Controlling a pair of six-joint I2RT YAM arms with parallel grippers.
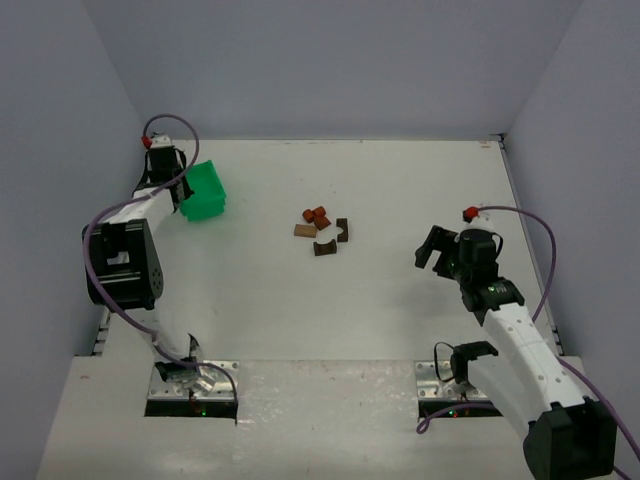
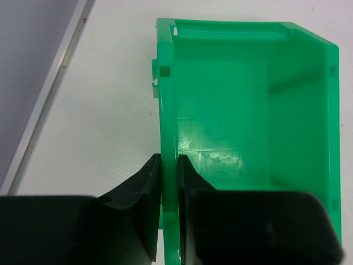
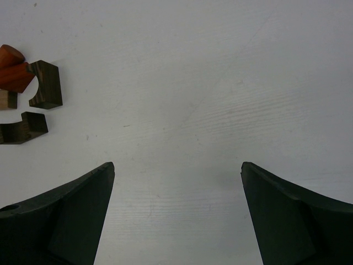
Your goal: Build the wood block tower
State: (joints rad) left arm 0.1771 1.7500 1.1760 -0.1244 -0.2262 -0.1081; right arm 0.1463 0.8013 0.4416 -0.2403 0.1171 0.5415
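Observation:
Several small wood blocks [image 1: 323, 232] lie loose in a cluster at the table's middle: reddish-orange pieces [image 1: 317, 215], a tan plank [image 1: 304, 231] and dark brown arch pieces [image 1: 325, 249]. The right wrist view catches a dark arch piece [image 3: 45, 85] and an orange piece [image 3: 12, 69] at its left edge. My right gripper [image 1: 434, 249] [image 3: 177, 168] stands open over bare table, right of the cluster. My left gripper [image 1: 186, 196] [image 2: 169, 160] is shut on the left wall of the green bin [image 1: 205, 191] [image 2: 242, 127] at the far left. No tower stands.
The green bin has its open top facing up, its inside bare in the left wrist view. The table's left edge strip [image 2: 49, 94] runs close beside it. Grey walls close in the back and sides.

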